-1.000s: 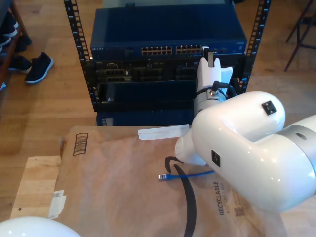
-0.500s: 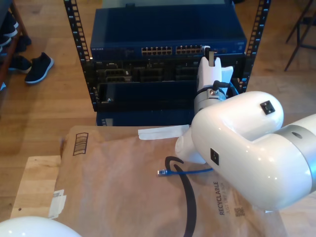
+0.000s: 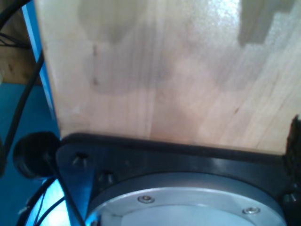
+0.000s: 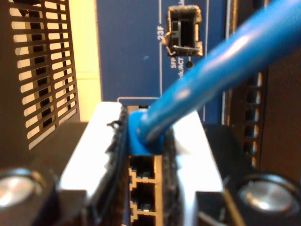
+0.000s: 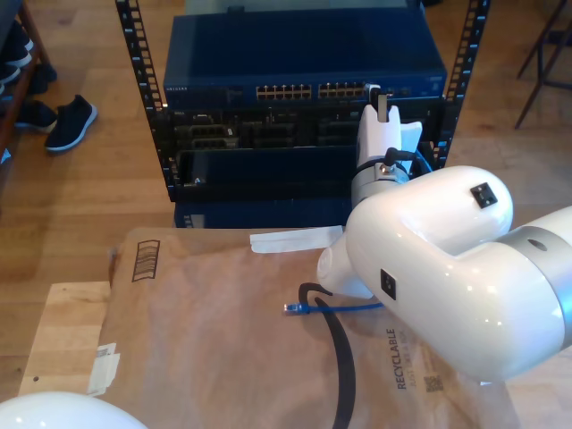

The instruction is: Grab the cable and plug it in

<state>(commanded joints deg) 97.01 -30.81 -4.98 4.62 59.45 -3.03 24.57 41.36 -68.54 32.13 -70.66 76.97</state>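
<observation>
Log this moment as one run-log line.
second gripper: shut on thin bright blue cable | at dark blue rack switch | free plug on brown paper

A wooden floor [image 5: 98, 192] carries a dark equipment rack [image 5: 304, 107] at the top of the exterior view and dark shoes [image 5: 70, 121] at that view's left edge. Nearer the camera, a sheet of brown paper [image 5: 223, 340] covers a pale wooden surface [image 5: 61, 335]. On the paper lie the blue cable [image 5: 335, 307], its free plug pointing toward the exterior view's left, a thick black printed curve, and a white strip [image 5: 295, 239].
</observation>
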